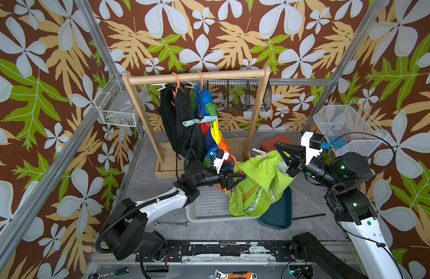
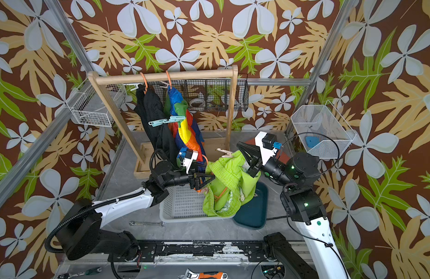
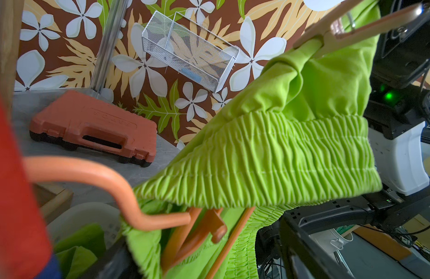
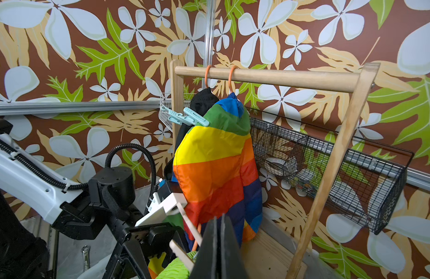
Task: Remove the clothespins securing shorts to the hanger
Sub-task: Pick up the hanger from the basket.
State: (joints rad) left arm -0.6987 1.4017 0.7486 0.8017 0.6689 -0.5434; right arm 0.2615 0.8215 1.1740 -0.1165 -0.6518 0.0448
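Green shorts (image 1: 262,174) on hanger (image 3: 93,169), over near basket (image 1: 204,204). Beige pin (image 1: 259,152) clamps their far edge. Left gripper (image 1: 236,182) wide, astride hanger. Right gripper (image 1: 277,145) pinched shut at pin, hold unclear. Risk: left bites shorts too, hanger slips, pin stays.

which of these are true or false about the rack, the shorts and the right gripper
1. Two orange hangers hook over the wooden rail. True.
2. The lime green shorts hang from that rail. False: they are off the rack, bunched over one end of the white basket.
3. A mint clothespin is clipped on the colour-blocked shorts. True.
4. The right gripper has its jaws wide apart. False: its jaws are shut together.
5. No clothespin is on the lime green shorts. False: a beige clothespin is clipped to their edge.
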